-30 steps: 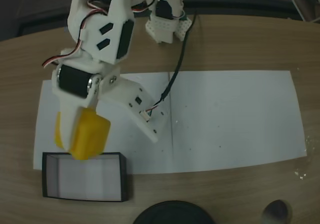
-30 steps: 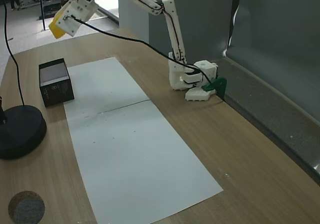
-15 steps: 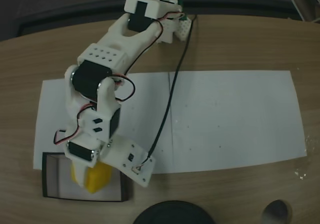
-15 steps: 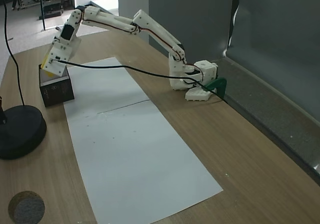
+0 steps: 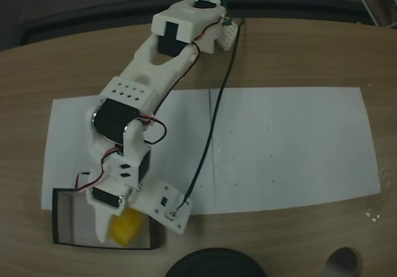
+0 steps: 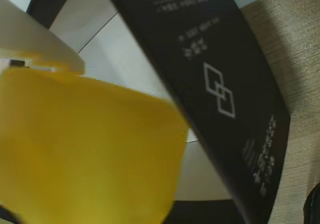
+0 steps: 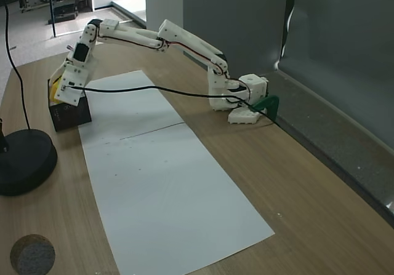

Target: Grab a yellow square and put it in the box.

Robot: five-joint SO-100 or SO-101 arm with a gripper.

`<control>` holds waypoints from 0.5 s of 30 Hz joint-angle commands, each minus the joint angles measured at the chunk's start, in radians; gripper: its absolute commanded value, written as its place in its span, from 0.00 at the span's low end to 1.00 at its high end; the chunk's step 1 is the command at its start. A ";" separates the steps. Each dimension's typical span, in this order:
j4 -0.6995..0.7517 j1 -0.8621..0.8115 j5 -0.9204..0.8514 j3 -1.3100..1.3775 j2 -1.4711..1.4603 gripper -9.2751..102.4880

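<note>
The yellow square point(image 5: 126, 228) sits low inside the box point(image 5: 73, 218), near its right wall in a fixed view. My gripper point(image 5: 115, 232) reaches down into the box, its white finger point(image 5: 99, 226) lying against the cube's left side; the other finger is hidden under the wrist plate. In the wrist view the yellow square point(image 6: 90, 154) looms large against the white finger point(image 6: 35, 38), with the box's printed black wall point(image 6: 215, 93) beside it. From the side, the gripper point(image 7: 61, 91) dips into the box point(image 7: 71, 115), and a sliver of the yellow square point(image 7: 55, 90) shows.
A white paper sheet point(image 5: 279, 147) covers the table's middle. A black round lamp base point(image 7: 21, 161) stands close to the box, seen also as a dark disc point(image 5: 214, 263). A black cable point(image 5: 214, 116) runs along the arm. The arm's base point(image 7: 237, 99) sits at the far edge.
The arm came down from above the box and stretched out, carrying the yellow square into the box. It now sits lower than half a second ago.
</note>
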State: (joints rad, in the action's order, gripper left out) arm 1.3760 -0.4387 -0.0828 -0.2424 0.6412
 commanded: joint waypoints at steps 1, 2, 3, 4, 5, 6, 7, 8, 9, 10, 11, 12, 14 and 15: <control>0.051 -0.008 0.009 0.109 0.091 0.37; 0.078 -0.003 0.009 0.132 0.106 0.36; 0.112 0.003 0.009 0.160 0.127 0.34; 0.150 0.011 0.011 0.190 0.150 0.31; 0.187 0.025 0.018 0.224 0.175 0.27; 0.225 0.035 0.041 0.259 0.201 0.23; 0.265 0.046 0.067 0.296 0.230 0.18; 0.304 0.061 0.092 0.337 0.262 0.14; 0.339 0.080 0.103 0.377 0.295 0.12; 0.357 0.100 0.115 0.397 0.330 0.10; 0.364 0.117 0.123 0.413 0.370 0.10; 0.365 0.129 0.143 0.411 0.417 0.10; 0.365 0.143 0.186 0.390 0.522 0.10; 0.367 0.146 0.202 0.359 0.577 0.10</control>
State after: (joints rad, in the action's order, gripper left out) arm 1.7395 -0.2945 0.0890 0.1104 1.0124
